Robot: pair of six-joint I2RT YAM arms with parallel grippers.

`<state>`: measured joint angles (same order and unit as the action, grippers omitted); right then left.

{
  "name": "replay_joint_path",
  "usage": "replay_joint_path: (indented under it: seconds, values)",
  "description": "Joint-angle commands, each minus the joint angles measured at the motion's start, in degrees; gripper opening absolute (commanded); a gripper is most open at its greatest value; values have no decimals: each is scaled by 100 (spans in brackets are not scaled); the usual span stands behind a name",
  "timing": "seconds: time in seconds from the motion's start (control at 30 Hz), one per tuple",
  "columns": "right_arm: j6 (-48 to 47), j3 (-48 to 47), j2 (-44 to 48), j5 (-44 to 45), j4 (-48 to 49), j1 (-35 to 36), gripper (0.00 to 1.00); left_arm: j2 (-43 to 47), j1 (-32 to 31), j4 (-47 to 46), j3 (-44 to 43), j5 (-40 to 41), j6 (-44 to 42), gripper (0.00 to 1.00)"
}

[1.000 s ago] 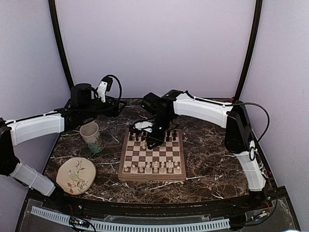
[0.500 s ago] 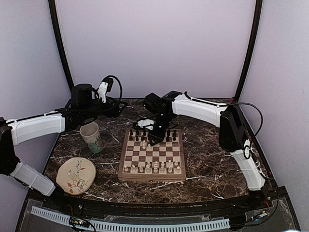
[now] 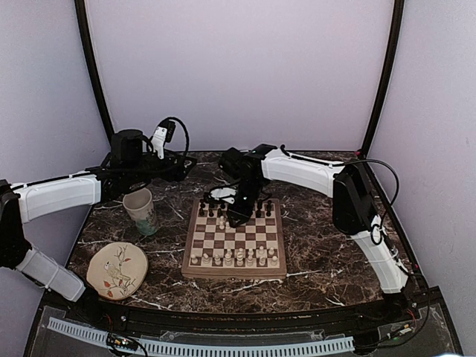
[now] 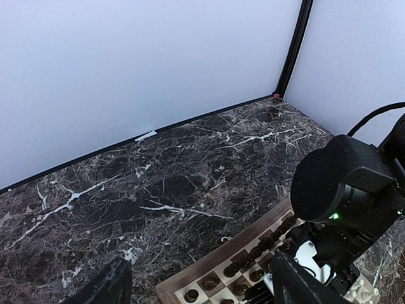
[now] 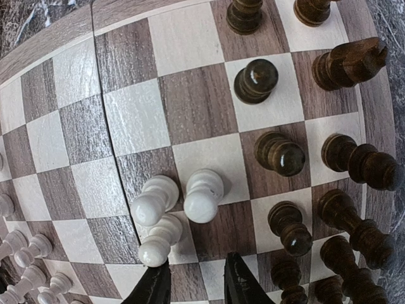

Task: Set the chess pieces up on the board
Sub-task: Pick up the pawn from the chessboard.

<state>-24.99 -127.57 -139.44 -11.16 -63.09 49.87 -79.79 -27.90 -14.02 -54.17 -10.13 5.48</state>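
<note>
The board (image 3: 234,239) lies mid-table. Cream chess pieces (image 3: 234,256) line its near rows and dark chess pieces (image 3: 263,209) its far rows. My right gripper (image 3: 237,211) hangs low over the far rows. In the right wrist view its gripper (image 5: 195,286) is open by a narrow gap with nothing between the fingertips. Just ahead of it three cream pawns (image 5: 204,195) cluster together, beside dark pieces (image 5: 280,154). My left gripper (image 3: 181,166) hovers beyond the board's far left corner. It (image 4: 202,286) is wide open and empty, above the board's edge (image 4: 221,255).
A pale mug (image 3: 140,208) stands left of the board, under the left arm. A round bird-patterned plate (image 3: 117,269) lies at the near left. The back wall and its black corner posts close off the far side.
The right arm has swung a little to the left, and its gripper has shifted slightly over the board's far rows. The left arm has stayed still.
</note>
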Motion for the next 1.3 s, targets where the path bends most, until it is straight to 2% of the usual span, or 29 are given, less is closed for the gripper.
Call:
replay_joint_path:
  seconds: [0.0, 0.23, 0.97, 1.27]
  values:
    - [-92, 125, 319, -99, -26, 6, 29, 9, 18, -30, -93, -86, 72, 78]
    - [-149, -41, 284, -424, -104, 14, 30, -10, 21, -27, -94, -127, 90, 78]
    - [-128, -542, -241, -626, -165, 102, 28, -54, 19, -32, -110, -176, 136, 78]
    - [-117, -552, -226, -665, -193, 120, 13, -72, 14, -29, -111, -173, 134, 78]
